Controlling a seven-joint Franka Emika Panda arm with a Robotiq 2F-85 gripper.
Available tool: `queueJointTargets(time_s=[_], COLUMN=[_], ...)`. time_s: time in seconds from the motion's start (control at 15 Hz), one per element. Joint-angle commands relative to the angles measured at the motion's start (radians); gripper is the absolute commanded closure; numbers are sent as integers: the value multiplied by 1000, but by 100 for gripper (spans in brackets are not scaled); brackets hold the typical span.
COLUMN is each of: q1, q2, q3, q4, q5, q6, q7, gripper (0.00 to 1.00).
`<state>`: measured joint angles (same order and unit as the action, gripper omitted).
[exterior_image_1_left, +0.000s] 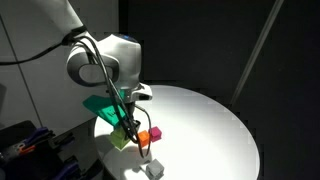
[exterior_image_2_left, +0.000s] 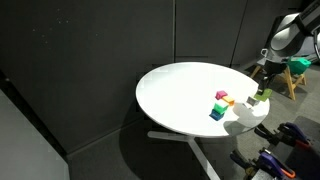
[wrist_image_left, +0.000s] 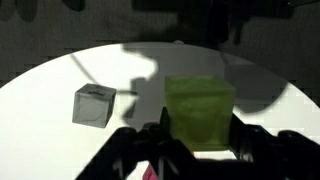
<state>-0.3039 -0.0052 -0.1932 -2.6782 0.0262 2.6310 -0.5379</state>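
My gripper (wrist_image_left: 198, 150) is shut on a yellow-green block (wrist_image_left: 199, 112), which fills the space between the two fingers in the wrist view. In both exterior views the gripper (exterior_image_1_left: 128, 128) (exterior_image_2_left: 261, 90) hangs high over the edge of the round white table (exterior_image_1_left: 210, 120) (exterior_image_2_left: 180, 90), with the green block (exterior_image_1_left: 121, 140) (exterior_image_2_left: 255, 100) well clear of the surface. A small grey cube (wrist_image_left: 94, 104) (exterior_image_1_left: 153, 168) lies on the table below. An orange block (exterior_image_1_left: 143, 138) and a pink block (exterior_image_1_left: 144, 138) lie close by.
A cluster of small coloured blocks (exterior_image_2_left: 221, 103) sits near the table's edge. A green part is fixed to the arm next to the gripper. Dark curtains surround the scene. Clutter (exterior_image_2_left: 280, 155) lies on a dark stand beside the table.
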Motion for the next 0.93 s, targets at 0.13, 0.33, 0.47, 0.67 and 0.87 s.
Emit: queueJointTargets(time_s=[0.13,0.33,0.47,0.67,0.87], q1=[32,37,39,42,46], q2=[2,25,45,76,112], q3=[-19,-19,-17,-11,-4], q4=[-35,-27,-19,-8,11], q5=[-34,-49,-52,-44,-38], q6=[31,37,45,61,75], q7=[8,25,36,43,65], gripper=[72,72,72,72,72])
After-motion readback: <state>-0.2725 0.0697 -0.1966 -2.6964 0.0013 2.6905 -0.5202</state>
